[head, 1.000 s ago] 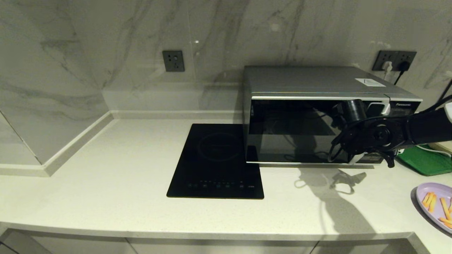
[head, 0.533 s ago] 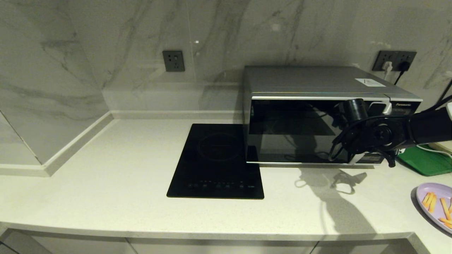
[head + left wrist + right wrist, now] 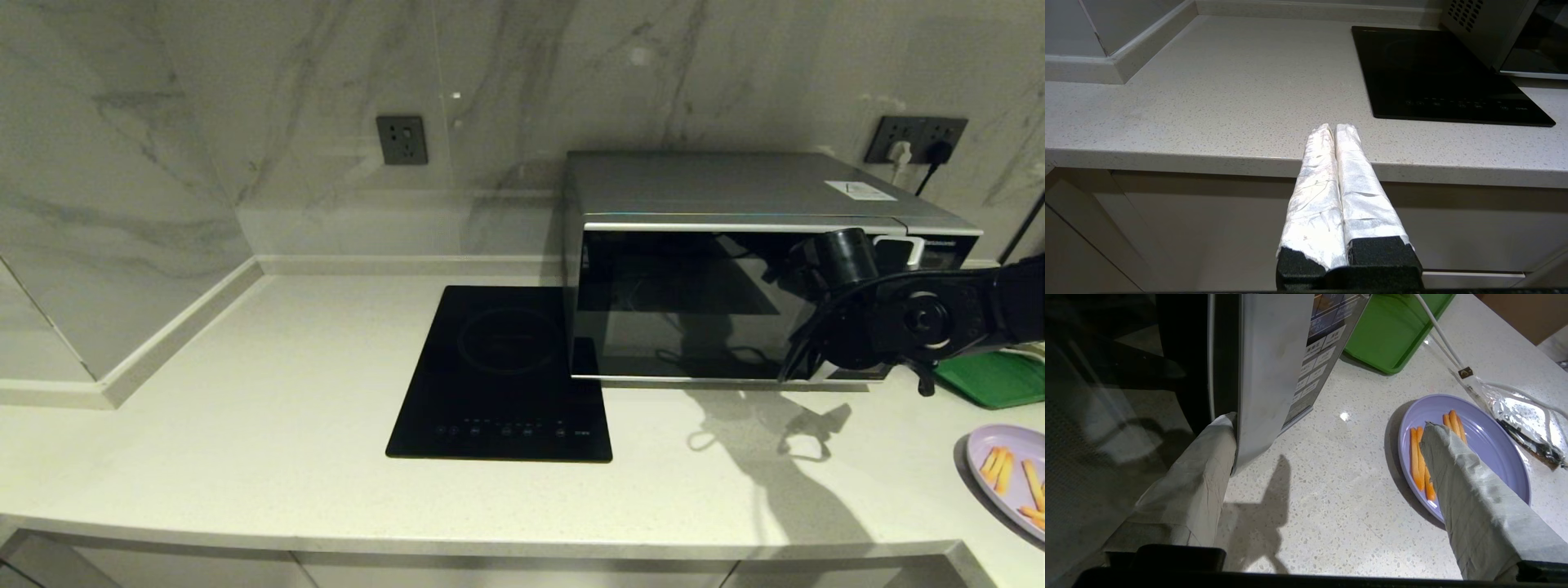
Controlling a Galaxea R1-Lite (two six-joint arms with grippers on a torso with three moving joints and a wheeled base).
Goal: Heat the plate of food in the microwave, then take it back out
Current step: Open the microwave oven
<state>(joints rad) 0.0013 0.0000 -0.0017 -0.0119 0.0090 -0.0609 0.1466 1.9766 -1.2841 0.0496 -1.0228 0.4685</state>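
The microwave [image 3: 702, 269] stands at the back right of the counter, its dark glass door facing me. My right gripper [image 3: 1327, 422] is open at the door's right side. One taped finger [image 3: 1208, 465] is tucked against the edge of the silver trim [image 3: 1267, 375], beside the button panel [image 3: 1316, 355]. The other finger [image 3: 1461, 477] hangs in the air short of the plate of food. That lilac plate [image 3: 1008, 478] [image 3: 1490, 445] with orange sticks lies on the counter, to the right of the microwave and nearer me. My left gripper [image 3: 1333, 127] is shut and empty, parked low before the counter's front edge.
A black glass cooktop [image 3: 502, 371] [image 3: 1445, 73] lies left of the microwave. A green tray [image 3: 992, 377] [image 3: 1392, 335] sits to the microwave's right. A white cable and a shiny bag [image 3: 1523, 416] lie beyond the plate. Wall sockets [image 3: 918, 139] are behind.
My right wrist has shifted to the right along the microwave's front. The left arm has not moved.
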